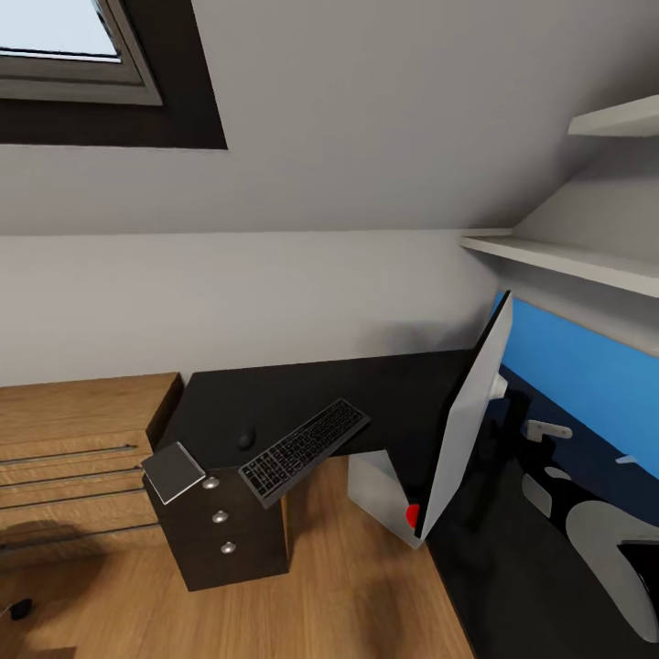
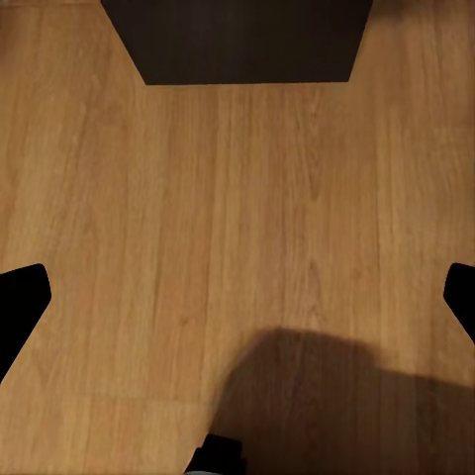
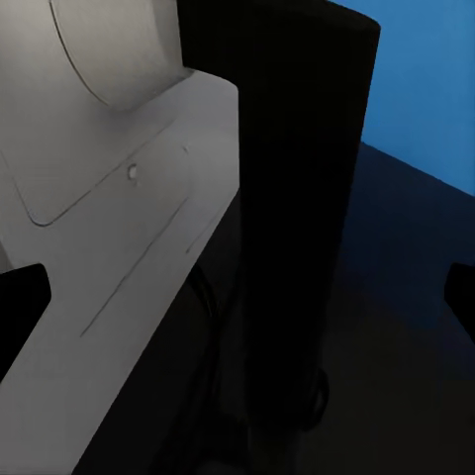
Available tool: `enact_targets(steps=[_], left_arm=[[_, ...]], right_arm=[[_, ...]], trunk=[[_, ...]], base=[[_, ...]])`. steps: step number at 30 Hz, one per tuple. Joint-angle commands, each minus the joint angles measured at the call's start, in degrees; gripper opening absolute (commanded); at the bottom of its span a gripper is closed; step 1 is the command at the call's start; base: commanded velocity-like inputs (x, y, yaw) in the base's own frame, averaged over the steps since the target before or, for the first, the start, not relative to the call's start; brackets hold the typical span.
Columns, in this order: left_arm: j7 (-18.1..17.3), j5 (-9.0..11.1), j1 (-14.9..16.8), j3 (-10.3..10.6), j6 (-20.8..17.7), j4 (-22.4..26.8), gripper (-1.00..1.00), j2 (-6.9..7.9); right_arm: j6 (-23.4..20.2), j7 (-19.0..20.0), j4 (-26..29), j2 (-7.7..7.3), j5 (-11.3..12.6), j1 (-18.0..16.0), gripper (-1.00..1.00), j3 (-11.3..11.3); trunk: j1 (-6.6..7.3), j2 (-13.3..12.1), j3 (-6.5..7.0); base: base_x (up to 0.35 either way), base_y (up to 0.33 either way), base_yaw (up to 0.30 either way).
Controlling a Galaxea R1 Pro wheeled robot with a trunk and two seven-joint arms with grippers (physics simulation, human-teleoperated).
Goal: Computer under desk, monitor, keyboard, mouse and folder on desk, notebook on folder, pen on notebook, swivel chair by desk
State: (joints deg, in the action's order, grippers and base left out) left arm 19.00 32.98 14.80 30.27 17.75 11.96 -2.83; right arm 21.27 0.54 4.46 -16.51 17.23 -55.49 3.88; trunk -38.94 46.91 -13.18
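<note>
The black desk [image 1: 366, 384] carries the monitor [image 1: 471, 416], seen edge-on with its pale grey back toward the blue panel [image 1: 586, 371]. The dark keyboard [image 1: 307, 450] lies slanted, one end hanging over the desk's front edge. Left of it sits the black mouse [image 1: 245, 439], and the grey notebook [image 1: 172, 471] rests at the desk's left corner. Under the desk stands the light grey computer [image 1: 377, 490]. My right gripper [image 3: 237, 297] is open, close behind the monitor's back [image 3: 109, 188] and black stand [image 3: 297, 228]. Over the oak floor [image 2: 237, 218], my left gripper [image 2: 237, 297] hangs open, holding nothing.
A black three-drawer cabinet [image 1: 224, 540] stands under the desk's left end; its dark side [image 2: 242, 40] faces the left wrist. A light-wood drawer chest [image 1: 73, 458] is at the left. White shelves [image 1: 567, 261] hang above the desk's right wing. My right arm [image 1: 609, 549] reaches over that wing.
</note>
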Motion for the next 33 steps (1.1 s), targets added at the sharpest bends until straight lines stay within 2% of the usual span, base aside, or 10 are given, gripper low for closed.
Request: enact_targets(steps=[1,9,14,18,21,22,23,27,30,33], left_arm=[[0.33,0.38,0.05,0.49,0.18,-0.01,1.0,0.01],[0.48,0.42,0.05,0.45,0.24,0.05,1.0,-0.01],[0.66,0.42,0.05,0.24,0.26,0.22,1.0,0.0],[0.66,0.44,0.05,0.25,0.27,0.59,1.0,-0.05],[0.57,0.49,0.05,0.05,-0.98,9.1,1.0,0.22],[0.91,0.5,0.05,0.05,-3.81,14.69,1.0,0.29],[1.16,0.5,0.05,0.05,-5.35,16.65,1.0,0.31],[3.89,0.56,0.05,-0.03,-17.48,28.83,1.0,0.39],[6.0,0.65,0.05,-0.1,-24.79,37.06,1.0,0.43],[7.55,1.28,0.05,-0.41,-28.73,42.31,1.0,0.41]], right_arm=[[0.17,0.02,-0.06,-0.02,0.53,-0.06,1.0,0.42],[-1.12,-0.19,-0.11,-0.06,0.52,-0.06,1.0,0.43],[-3.95,-0.31,-0.02,-0.15,0.56,-0.06,1.0,0.43],[-5.12,-0.43,0.02,-0.18,0.56,-0.06,1.0,0.42],[-5.32,-0.45,0.02,-0.19,0.55,-0.06,1.0,0.43],[-5.34,-0.45,0.06,-0.19,0.55,-0.06,1.0,0.43],[-5.34,-0.46,0.07,-0.19,0.54,-0.06,1.0,0.43],[-5.36,-0.51,0.12,-0.19,0.54,-0.06,1.0,0.43],[-5.36,-0.87,0.17,-0.19,0.55,-0.06,1.0,0.43],[-5.36,-1.26,0.23,-0.19,0.54,-0.06,1.0,0.43]], trunk=[[-0.01,0.06,-0.08],[-0.01,0.06,-0.08],[-0.01,0.06,-0.08],[-0.89,1.67,-0.8],[-1.55,2.87,-1.34],[-1.77,3.27,-1.52],[-1.99,3.67,-1.7],[-2.86,5.28,-2.41],[-3.52,6.48,-2.95],[-4.18,7.68,-3.49]], base=[[0.004,-0.003,0.0],[0.0,0.0,0.0],[0.0,0.0,0.0],[0.0,0.0,0.0],[0.0,0.0,0.0],[0.0,0.0,0.0],[0.0,0.0,0.0],[0.0,0.0,0.0],[0.0,0.0,0.0],[0.0,0.0,0.0]])
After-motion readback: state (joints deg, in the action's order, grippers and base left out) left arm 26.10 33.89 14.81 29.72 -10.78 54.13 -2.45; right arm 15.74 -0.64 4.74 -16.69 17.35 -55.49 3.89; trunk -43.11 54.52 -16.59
